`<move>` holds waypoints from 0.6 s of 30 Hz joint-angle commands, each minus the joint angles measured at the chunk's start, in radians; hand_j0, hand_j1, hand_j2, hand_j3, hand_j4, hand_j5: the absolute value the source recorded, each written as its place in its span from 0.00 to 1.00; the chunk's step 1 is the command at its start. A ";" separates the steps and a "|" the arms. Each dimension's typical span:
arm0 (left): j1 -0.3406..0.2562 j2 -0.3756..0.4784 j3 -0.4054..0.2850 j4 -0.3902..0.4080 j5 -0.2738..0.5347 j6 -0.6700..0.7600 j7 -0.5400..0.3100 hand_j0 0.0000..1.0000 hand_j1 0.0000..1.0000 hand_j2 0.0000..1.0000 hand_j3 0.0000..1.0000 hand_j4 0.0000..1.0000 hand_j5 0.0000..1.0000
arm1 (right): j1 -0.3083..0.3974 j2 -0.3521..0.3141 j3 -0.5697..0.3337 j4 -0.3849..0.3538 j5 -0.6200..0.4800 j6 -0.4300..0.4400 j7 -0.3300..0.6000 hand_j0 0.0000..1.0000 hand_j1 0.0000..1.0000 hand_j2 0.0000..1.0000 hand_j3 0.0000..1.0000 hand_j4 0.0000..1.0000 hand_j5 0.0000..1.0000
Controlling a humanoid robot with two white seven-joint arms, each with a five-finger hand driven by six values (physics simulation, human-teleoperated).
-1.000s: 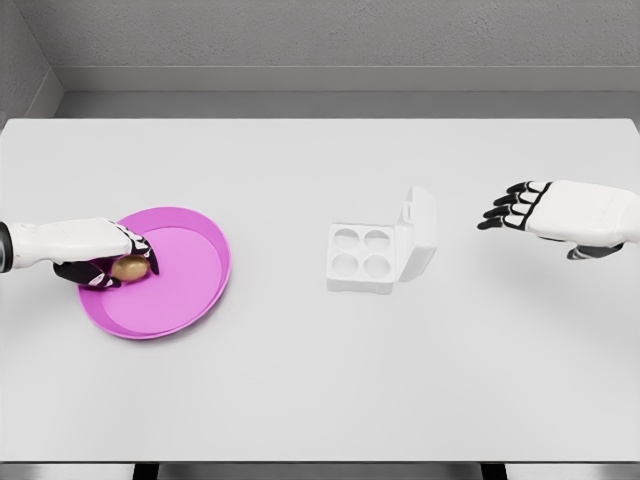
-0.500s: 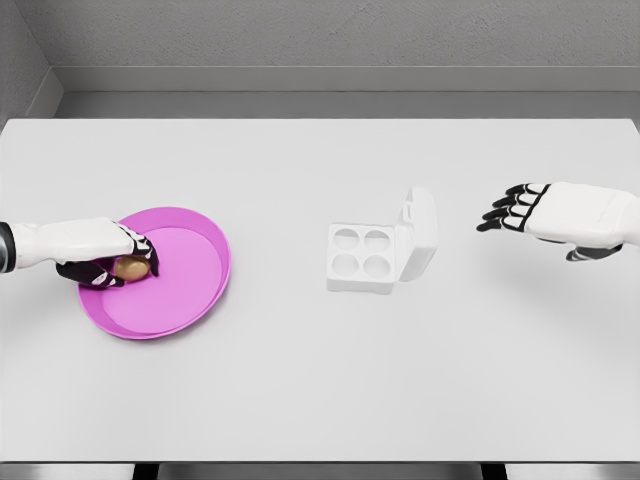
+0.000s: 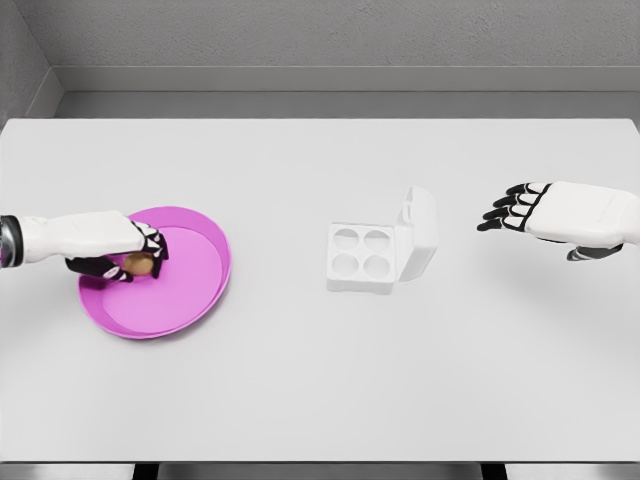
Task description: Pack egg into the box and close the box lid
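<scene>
Left hand (image 3: 110,245) raised, egg (image 3: 139,264) half hidden

Left hand (image 3: 118,250) curled closed; right hand (image 3: 545,212) spread.

No readable text, label or number shows anywhere.

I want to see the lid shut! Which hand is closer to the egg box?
The right hand. It hovers open just right of the box, while the left hand is far off at the pink plate, gripping the egg.
</scene>
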 commanded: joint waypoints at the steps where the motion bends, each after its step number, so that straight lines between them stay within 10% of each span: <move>1: -0.002 -0.002 0.001 -0.057 0.006 0.002 0.001 0.43 0.43 0.43 0.43 0.43 0.43 | 0.000 -0.001 0.000 0.000 -0.004 0.002 0.000 1.00 1.00 1.00 1.00 1.00 1.00; 18: -0.066 -0.161 -0.003 -0.114 0.011 0.002 0.003 0.43 0.43 0.43 0.43 0.43 0.43 | -0.003 -0.003 0.000 0.000 -0.006 0.002 0.000 1.00 1.00 1.00 1.00 1.00 1.00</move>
